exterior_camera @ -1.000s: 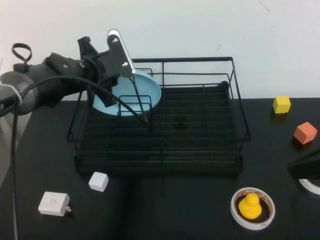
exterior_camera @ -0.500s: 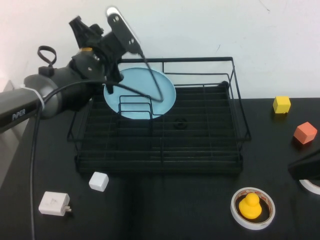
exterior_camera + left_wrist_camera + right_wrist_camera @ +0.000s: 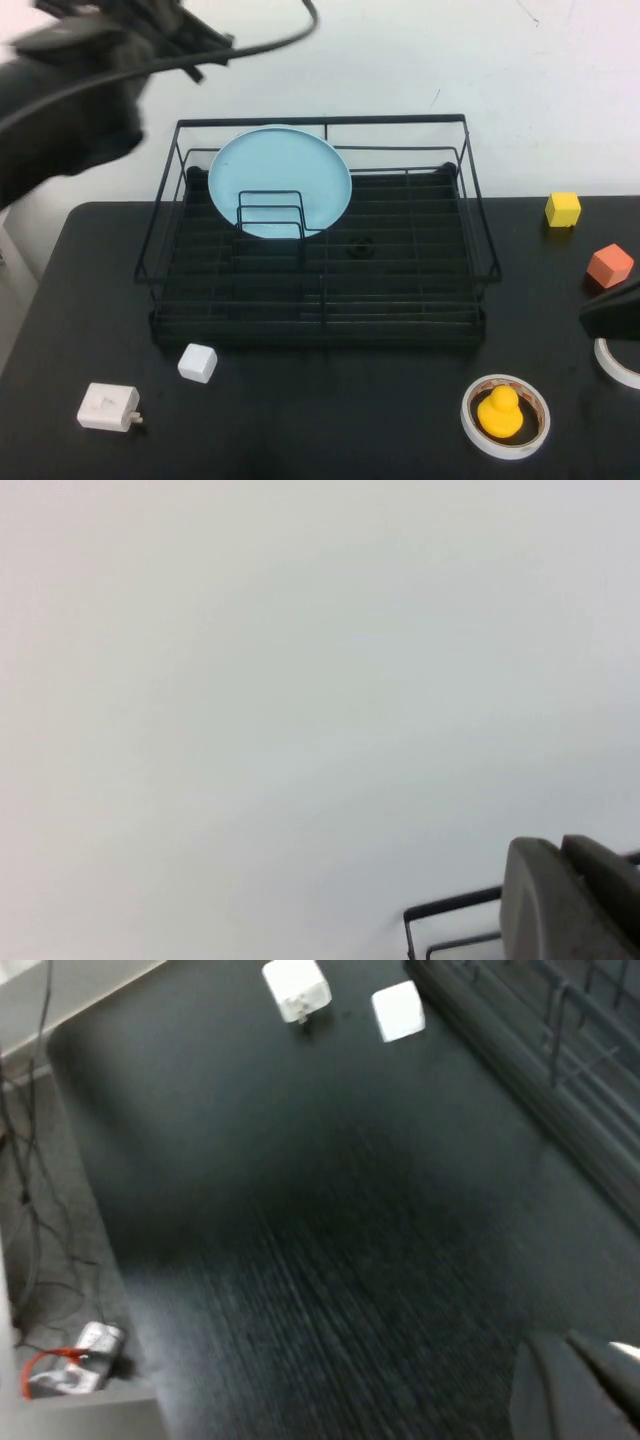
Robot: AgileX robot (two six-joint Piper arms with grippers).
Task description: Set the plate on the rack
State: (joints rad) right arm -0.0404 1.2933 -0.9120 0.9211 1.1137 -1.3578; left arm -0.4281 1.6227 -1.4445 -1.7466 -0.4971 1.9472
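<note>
Table [image 3: 330, 420]: black top, carrying the rack.
Rack [image 3: 320, 320]: set near the table's far edge.
Plate [image 3: 280, 180]: stood on edge in the rack's far-left corner, behind the divider loops.
Left gripper [image 3: 570, 900]: raised beyond the far-left corner, closed, empty.
Right gripper [image 3: 585, 1380]: at the right edge, closed, empty.

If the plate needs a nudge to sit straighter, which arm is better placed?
Probably left: the left tool, shut, is raised just beyond the rack's far-left corner, near the plate. The right tool, shut, sits at the table's right edge.
</note>
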